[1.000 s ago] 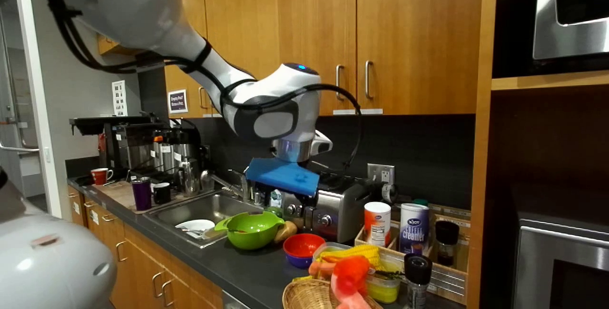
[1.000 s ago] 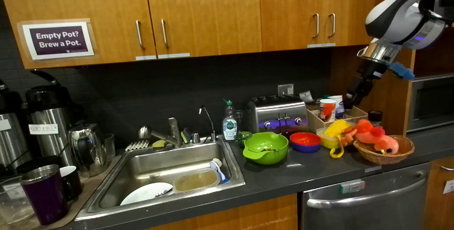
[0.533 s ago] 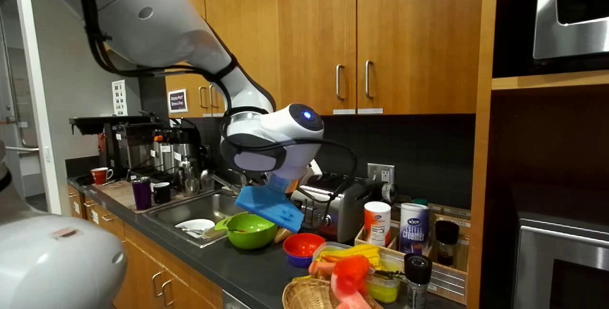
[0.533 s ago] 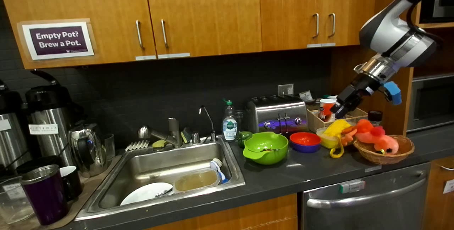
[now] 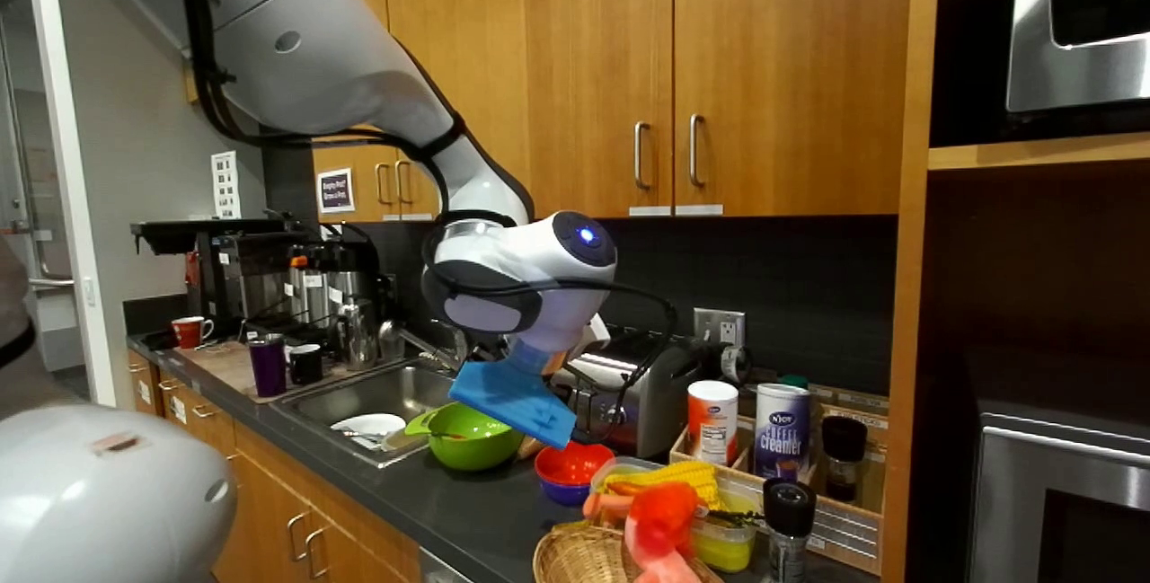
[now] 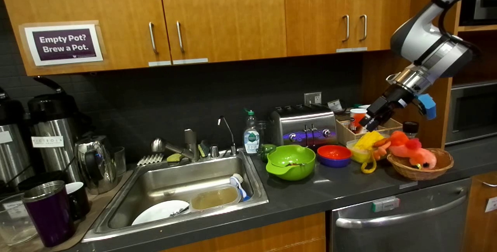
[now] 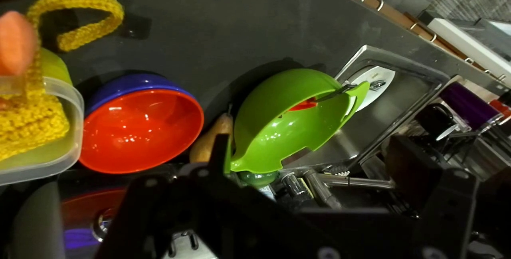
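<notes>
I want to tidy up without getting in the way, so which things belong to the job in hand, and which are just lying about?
Likely in the job, going by what's nearest:
gripper, open and holding nothing
red bowl, stacked with the blue bowl
green bowl
yellow crocheted toy

Seemingly just lying about:
purple tumbler
white plate in the sink
dish soap bottle

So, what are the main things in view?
Green bowl: 1, green, on counter
Small bowls: apparently 2, red over blue, on counter
Toaster: 1, silver, on counter
Tub: 1, clear, on counter
Corn toy: 1, yellow, partly in tub
Basket: 1, tan, on counter
Plush: 1, pink, partly in basket
Canisters: 2, orange-white and purple-white, in organizer
Sink: 1, steel, in counter
Plate: 1, white, in sink
Arm: 1, white, overhead
Gripper: 1, black, open above counter
</notes>
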